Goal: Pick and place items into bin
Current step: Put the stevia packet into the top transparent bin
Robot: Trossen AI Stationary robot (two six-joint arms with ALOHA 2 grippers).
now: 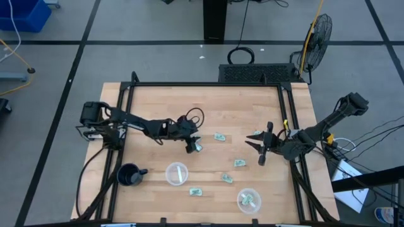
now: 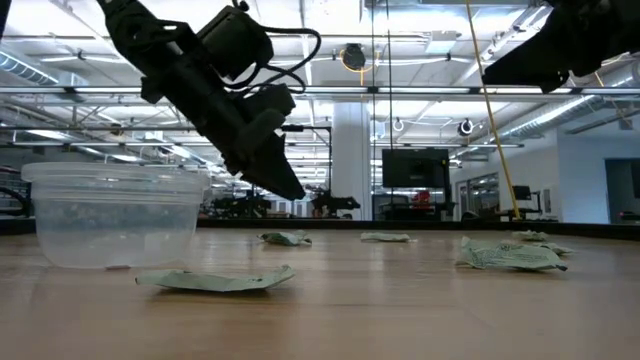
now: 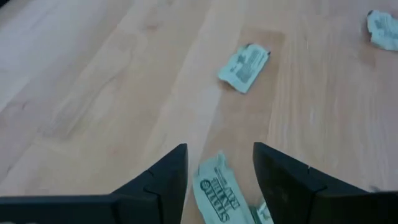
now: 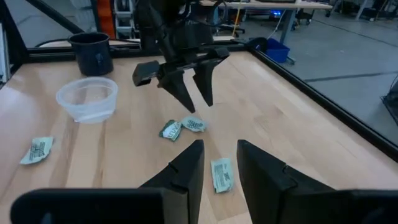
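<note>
Where packets (image 1: 219, 137) lie scattered: pale wooden table (image 1: 158, 101), grey floor (image 1: 57, 75).

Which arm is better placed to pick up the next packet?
Probably the left. Its claw is open, with a packet lying between its fingers. The right claw is also open but points at a packet lying ahead of it.

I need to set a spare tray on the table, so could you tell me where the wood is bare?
The far strip of the wooden table, behind both grippers, is bare. The near middle is crowded: small pale green-and-white crinkled packets, two clear round plastic cups and a black mug. The left gripper hangs open above a packet; the right gripper hovers open.
</note>
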